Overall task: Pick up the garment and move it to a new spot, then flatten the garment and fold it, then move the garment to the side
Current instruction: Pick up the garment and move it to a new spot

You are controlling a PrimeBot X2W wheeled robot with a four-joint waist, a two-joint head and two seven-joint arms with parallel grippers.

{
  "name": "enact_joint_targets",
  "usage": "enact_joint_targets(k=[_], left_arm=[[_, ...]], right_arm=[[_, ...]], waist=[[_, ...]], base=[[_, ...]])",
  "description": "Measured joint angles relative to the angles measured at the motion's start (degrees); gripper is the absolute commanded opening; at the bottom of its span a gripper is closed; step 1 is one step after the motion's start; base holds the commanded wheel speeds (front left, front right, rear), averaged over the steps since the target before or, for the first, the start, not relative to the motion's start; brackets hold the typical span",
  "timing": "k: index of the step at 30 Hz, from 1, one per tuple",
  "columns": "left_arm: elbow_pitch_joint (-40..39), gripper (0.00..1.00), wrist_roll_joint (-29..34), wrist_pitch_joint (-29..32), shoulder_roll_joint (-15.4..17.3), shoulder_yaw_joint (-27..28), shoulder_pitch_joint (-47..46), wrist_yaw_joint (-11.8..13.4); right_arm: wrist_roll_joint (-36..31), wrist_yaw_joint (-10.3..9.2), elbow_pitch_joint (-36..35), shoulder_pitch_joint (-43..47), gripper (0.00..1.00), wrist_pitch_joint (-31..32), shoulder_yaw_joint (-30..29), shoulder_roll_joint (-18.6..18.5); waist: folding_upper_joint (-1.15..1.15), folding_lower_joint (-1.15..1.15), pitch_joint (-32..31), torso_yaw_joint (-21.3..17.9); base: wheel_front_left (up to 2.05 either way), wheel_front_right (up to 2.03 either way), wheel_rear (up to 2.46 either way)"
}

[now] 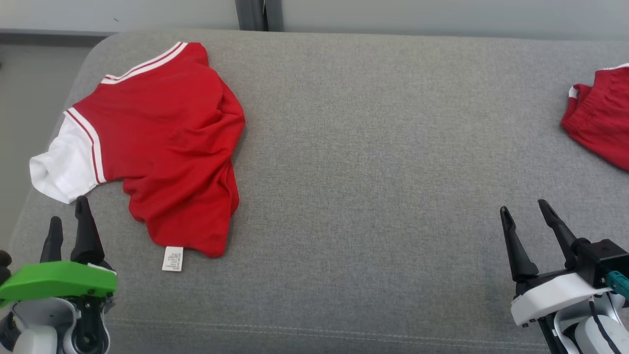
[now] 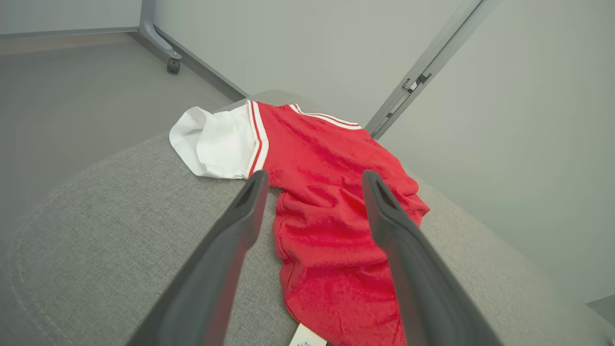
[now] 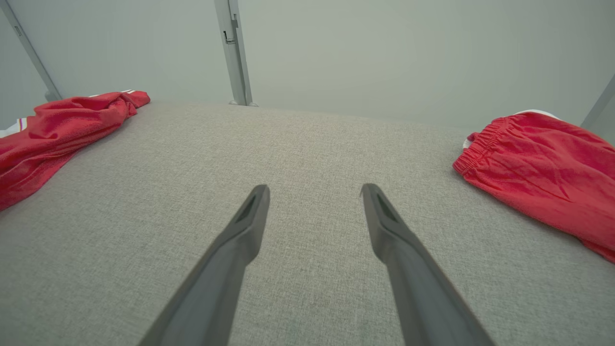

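- Since the red shirt (image 1: 162, 147) lies rumpled and partly doubled over itself at the upper left of the head view, I judge the pick-up to be the step in hand, and not yet begun.
- It rests on the grey pad (image 1: 368, 147), close to the rounded left corner.
- At the lower left of that view the left gripper (image 1: 69, 209) sits just below the white sleeve (image 1: 64, 162), its fingers parted all the way with nothing between them. In its wrist view they frame the red body cloth without seeming to touch it.
- At the lower right the right gripper (image 1: 523, 205) is spread just as wide and is likewise empty. It sits over bare pad, well apart from the shirt.
- For a good pick, I would close on a raised ridge of cloth near the sleeve seam or the near hem. A flat patch would make the fingertips scrape the upholstery.
- Catching the care label (image 1: 172, 258) alone would be a poor hold, since it is a thin white tag hanging off the hem.
- The right arm would have to cross the pad to take a second corner. Two holds should let the shirt hang open rather than bunch.
- The shirt looks like thin matte jersey: limp, with soft creases gathered along its right edge. It should drape and slide rather than keep a shape.
- A striped collar rib (image 1: 147, 63) and a red-striped sleeve band look slightly firmer.
- The pad is a coarse grey weave with a stitched seam near the lower edge, and it probably drags on cloth.
- Red shorts (image 1: 599, 118) with a gathered waistband lie at the right edge. They match the shirt in colour, so they are best left alone.
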Motion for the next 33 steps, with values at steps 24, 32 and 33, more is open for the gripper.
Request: enact_joint_targets(k=[24, 32, 33], left_arm=[[26.1, 1.00, -26.0, 7.9, -6.3, 23.9, -20.4, 0.6], [30.9, 1.00, -26.0, 8.6, -4.2, 25.8, -25.2, 0.6], [31.5, 1.00, -26.0, 8.6, -3.6, 26.1, -25.9, 0.6]], right_arm=[[-4.5, -0.01, -6.7, -0.8, 1.00, 1.5, -5.0, 1.1], [-5.0, -0.01, -9.0, -0.8, 1.00, 2.1, -5.4, 2.3], [-5.1, -0.01, -9.2, -0.8, 1.00, 2.1, -5.4, 2.5]], waist=[[0.00, 0.00, 11.4, -8.0], [0.00, 0.00, 13.8, -8.7], [0.00, 0.00, 14.3, -8.8]], base=[[0.00, 0.00, 0.00], [0.00, 0.00, 0.00], [0.00, 0.00, 0.00]])
